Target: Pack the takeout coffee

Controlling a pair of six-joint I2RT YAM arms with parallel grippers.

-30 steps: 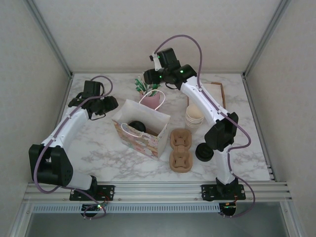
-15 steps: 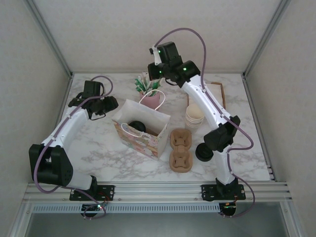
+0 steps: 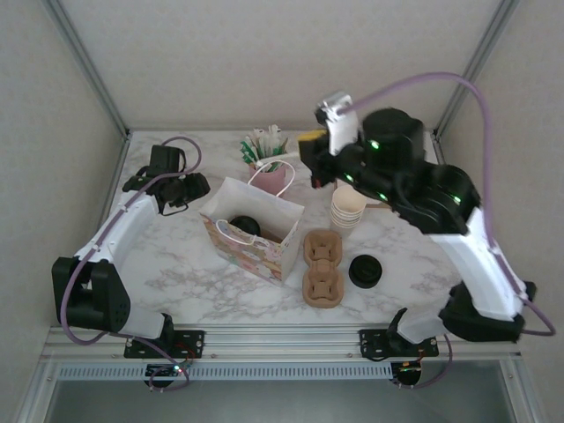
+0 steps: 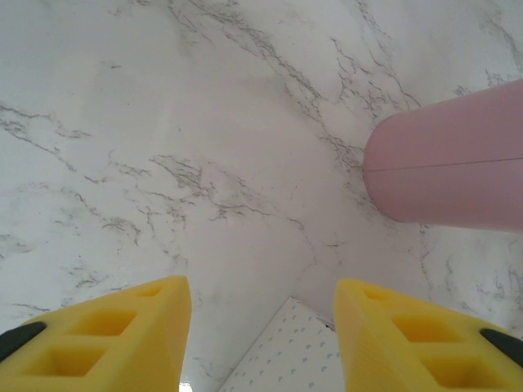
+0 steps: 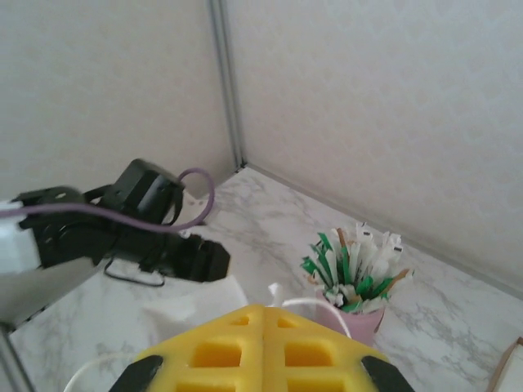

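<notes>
The takeout coffee (image 3: 245, 226) shows as a black disc inside the open patterned paper bag (image 3: 264, 249) at mid-table. My right gripper (image 3: 310, 138) hangs high above the table, behind the bag and to its right. Its yellow fingers (image 5: 204, 355) are pressed together with a thin white stick between them. In the right wrist view the bag's white handle (image 5: 327, 303) shows just beyond the fingertips, below them. My left gripper (image 3: 198, 185) is low at the bag's left rear corner. It stands open (image 4: 263, 327) over bare marble, with the bag's corner (image 4: 290, 355) between the fingers.
A pink cup of sachets and stirrers (image 3: 269, 157) (image 5: 353, 278) (image 4: 445, 167) stands behind the bag. Stacked lidless cream cups (image 3: 346, 208), two brown cup carriers (image 3: 322, 266) and a loose black lid (image 3: 365, 271) lie right of the bag.
My right arm has lifted and swung right, away from the pink cup and the bag handle, and now looms near the camera. The left arm and the bag have not moved.
</notes>
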